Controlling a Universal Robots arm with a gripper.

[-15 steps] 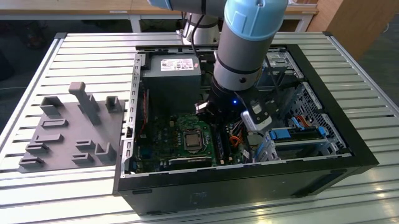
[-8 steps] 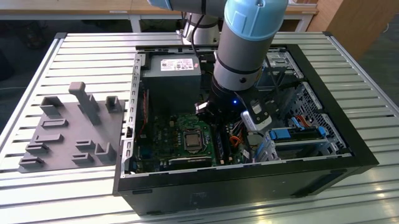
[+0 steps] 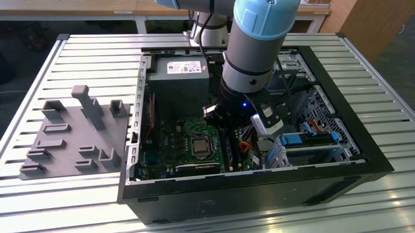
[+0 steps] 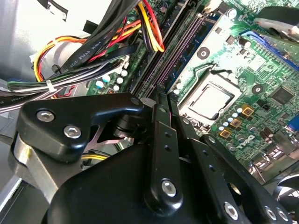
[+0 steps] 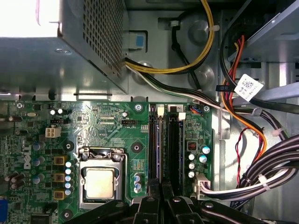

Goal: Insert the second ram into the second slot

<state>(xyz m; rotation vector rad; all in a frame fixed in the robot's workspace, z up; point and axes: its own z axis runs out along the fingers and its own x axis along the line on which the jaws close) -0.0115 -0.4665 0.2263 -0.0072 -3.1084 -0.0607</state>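
In the exterior view my gripper (image 3: pixel 228 127) reaches down into the open computer case (image 3: pixel 363 145), over the memory slots (image 3: pixel 230 153) beside the processor socket (image 3: pixel 198 144). Both wrist views show the two dark fingers closed to a narrow gap around a thin blue edge, the second ram (image 5: pixel 161 149), seen edge-on. It runs along the two black slots (image 5: pixel 174 144) toward their white end latches (image 5: pixel 160 110). The same strip lies ahead of the gripper (image 4: pixel 157 100) in the second wrist view. Which slot it sits over, and how deep, I cannot tell.
Cable bundles (image 5: pixel 261 172) crowd one side of the slots, and the socket (image 5: pixel 99 182) lies on the other. The power supply (image 3: pixel 178 80) stands behind. Blue drive-bay clips (image 3: pixel 311 138) are at the exterior view's right. A grey fixture (image 3: pixel 71 136) lies on the table (image 3: pixel 91 53) outside the case.
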